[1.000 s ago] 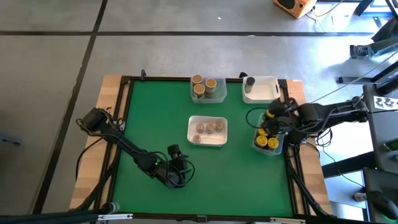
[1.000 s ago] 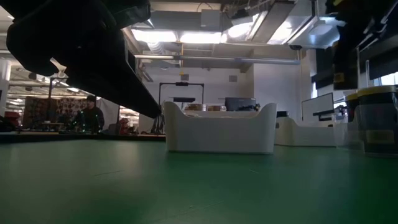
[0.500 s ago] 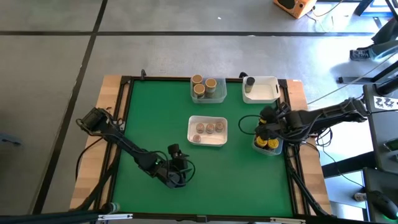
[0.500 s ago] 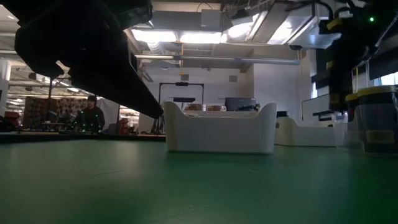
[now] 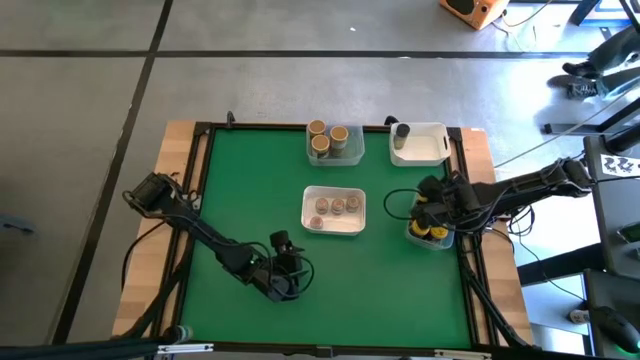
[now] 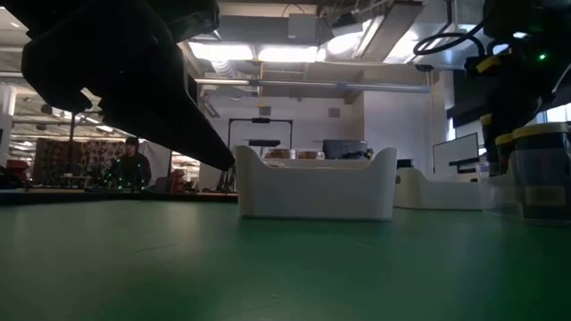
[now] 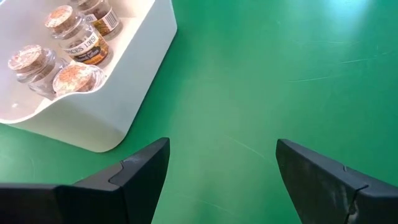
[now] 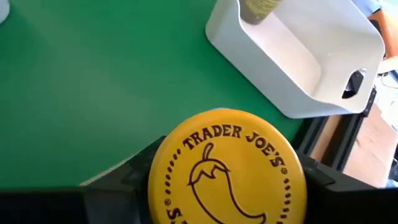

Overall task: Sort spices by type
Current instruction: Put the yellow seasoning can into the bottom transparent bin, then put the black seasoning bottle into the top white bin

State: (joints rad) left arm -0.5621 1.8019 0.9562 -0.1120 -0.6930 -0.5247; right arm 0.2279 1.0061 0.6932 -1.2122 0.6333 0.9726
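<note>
From above, the right gripper [image 5: 432,212] hung over the clear tray [image 5: 413,234] at the right edge of the green table [image 5: 240,190], where several yellow-lidded spice jars [image 5: 437,232] stood. Its fingers pinched a yellow-lidded jar [image 5: 433,210], judged to be on its way into that tray; a clean release called for lowering it upright into a free gap, clear of the neighbours' lids. The left gripper [image 5: 287,285] waited near the front of the table, fingers spread and holding nothing. Tan-lidded jars [image 5: 323,137] filled the far middle tray [image 5: 350,156], cork-topped jars [image 5: 336,206] the white centre tray [image 5: 358,224], and one grey-lidded jar [image 5: 401,131] stood in the far right white tray [image 5: 432,153].

At table height, the centre tray blocked the middle, with the yellow-lidded jars at far right.

The left wrist showed both fingers [image 7: 140,180] wide apart over bare green, the cork-topped jars just beyond.

The right wrist showed the round yellow lid, printed with a chilli, clamped between the fingers, the far right white tray close ahead and a possible obstruction.
</note>
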